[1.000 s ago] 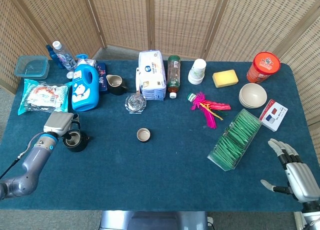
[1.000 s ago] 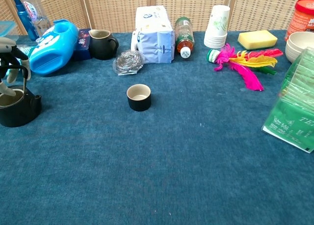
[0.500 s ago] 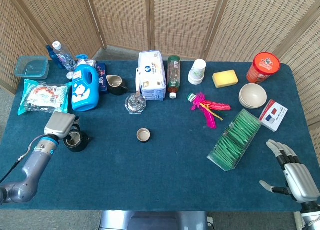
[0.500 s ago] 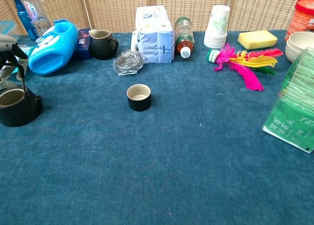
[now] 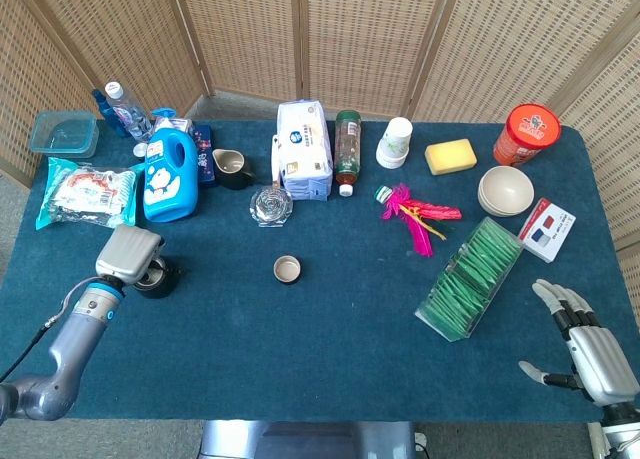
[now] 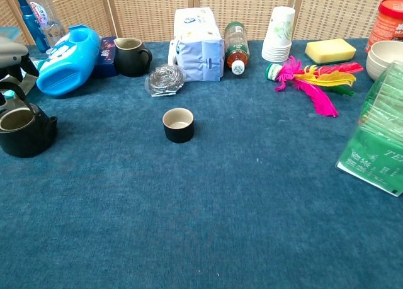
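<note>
A black teapot [image 5: 157, 277] [image 6: 25, 133] stands at the table's left side, its lid off. My left hand [image 5: 127, 253] [image 6: 11, 53] is right above it and grips its arched handle [image 6: 11, 91]; the hand hides part of the pot in the head view. A small black cup [image 5: 287, 269] [image 6: 178, 124] sits to the pot's right, apart from it. My right hand [image 5: 590, 351] hovers at the table's near right corner, fingers spread, holding nothing, close to the clear box of green tea bags [image 5: 470, 277]. The chest view does not show the right hand.
Behind the teapot lie a blue detergent bottle [image 5: 169, 174], a snack bag [image 5: 87, 192] and a dark pitcher [image 5: 232, 167]. A steel scourer [image 5: 271, 206], tissue pack [image 5: 302, 149], drink bottle [image 5: 347, 147], paper cups [image 5: 395, 142], sponge [image 5: 450, 156], pink feather toy [image 5: 415, 215], bowls [image 5: 505, 190] and red canister [image 5: 525, 133] fill the far side.
My left hand has shifted toward me and a little right, now covering more of the teapot. The teapot has moved slightly with it. The right hand has barely moved.
</note>
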Motion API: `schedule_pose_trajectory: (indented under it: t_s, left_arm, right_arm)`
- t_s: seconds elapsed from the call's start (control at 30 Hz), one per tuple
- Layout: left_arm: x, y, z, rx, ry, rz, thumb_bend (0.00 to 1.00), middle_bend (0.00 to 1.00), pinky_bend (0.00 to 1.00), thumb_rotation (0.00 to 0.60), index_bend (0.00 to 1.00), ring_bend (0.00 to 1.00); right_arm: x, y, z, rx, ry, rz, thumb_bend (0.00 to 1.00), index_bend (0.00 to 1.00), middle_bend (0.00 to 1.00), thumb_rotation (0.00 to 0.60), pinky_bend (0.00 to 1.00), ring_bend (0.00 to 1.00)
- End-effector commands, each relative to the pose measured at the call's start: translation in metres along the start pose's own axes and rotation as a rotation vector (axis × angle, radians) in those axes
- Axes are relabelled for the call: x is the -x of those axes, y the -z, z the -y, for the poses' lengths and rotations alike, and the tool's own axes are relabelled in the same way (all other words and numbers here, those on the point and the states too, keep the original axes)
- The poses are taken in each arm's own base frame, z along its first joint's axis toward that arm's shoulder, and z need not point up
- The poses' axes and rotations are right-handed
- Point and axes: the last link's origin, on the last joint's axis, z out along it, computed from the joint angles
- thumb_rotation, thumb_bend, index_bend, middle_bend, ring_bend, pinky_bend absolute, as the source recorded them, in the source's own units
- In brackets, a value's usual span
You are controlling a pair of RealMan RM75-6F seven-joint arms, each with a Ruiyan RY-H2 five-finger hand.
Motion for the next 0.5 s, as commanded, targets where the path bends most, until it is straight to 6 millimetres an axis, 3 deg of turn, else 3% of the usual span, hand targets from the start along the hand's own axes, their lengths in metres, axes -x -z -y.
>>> schedule_pose_trajectory:
  t_s: [0.03,0.3,0.5]
  left_arm:
    - [-0.006,0.004,-0.001,0.013,0.005,-0.045,0.63,0.84,0.94,0.600,0.64,0.76]
    - [-0.027,0.007,-0.002,0.068,0.001,-0.185,0.62,0.84,0.94,0.600,0.64,0.76]
    - [-0.048,-0.002,-0.020,0.120,-0.057,-0.305,0.61,0.84,0.94,0.600,0.64,0.76]
  right_arm:
    - [0.000,0.000,0.000,-0.001,0.000,0.001,0.00,0.00,0.00,0.600,0.00,0.00]
    - [0.000,0.001,0.001,-0.002,-0.002,0.000,0.00,0.00,0.00,0.600,0.00,0.00]
    - [0.003,0.001,0.002,-0.009,0.008,0.010,0.00,0.00,0.00,0.600,0.00,0.00]
